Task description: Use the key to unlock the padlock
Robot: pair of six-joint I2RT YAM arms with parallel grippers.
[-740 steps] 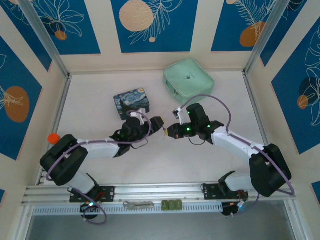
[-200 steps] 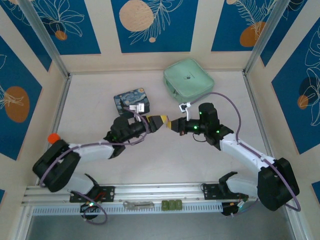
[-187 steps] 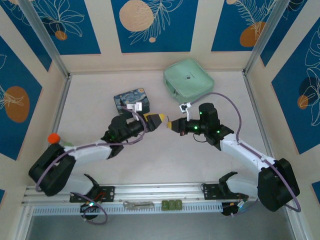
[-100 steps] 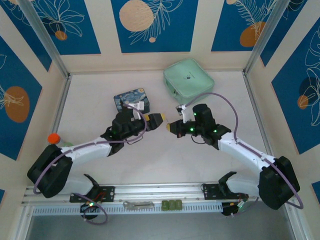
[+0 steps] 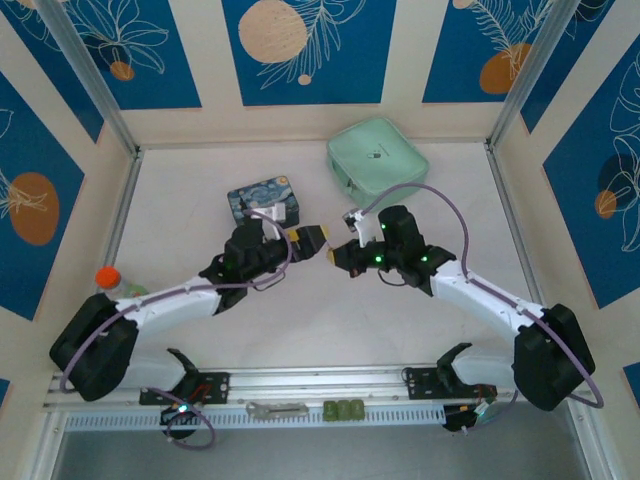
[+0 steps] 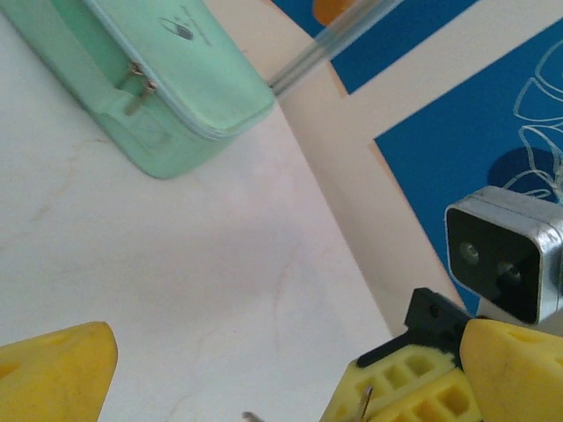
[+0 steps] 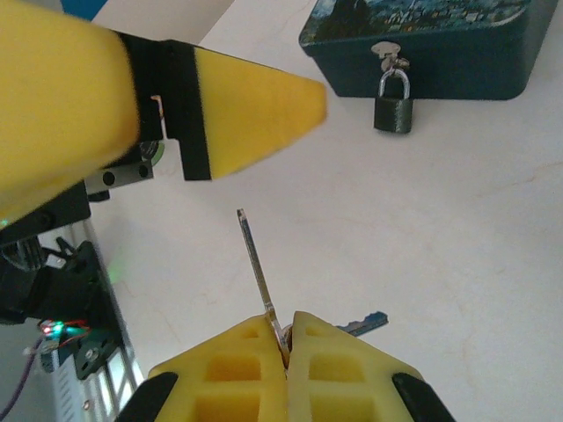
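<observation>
Padlock [image 7: 392, 104] hangs on the tin [image 7: 440, 40] in right wrist view, right pincer [image 7: 283, 332] pinching key [image 7: 255, 264]; left pincer [image 6: 288, 352] spread

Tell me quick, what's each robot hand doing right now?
Left gripper: open, holding nothing.
Right gripper: closed on the key.

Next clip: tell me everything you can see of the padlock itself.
The padlock is small: a dark squarish body and a thin silvery U-shaped shackle, seemingly metal. The shackle is shut and passes through the silvery hasp on the front wall of the dark painted tin. It hangs upright against that wall, just above or on the pale table; which, I cannot tell. Nothing grips it.
</observation>
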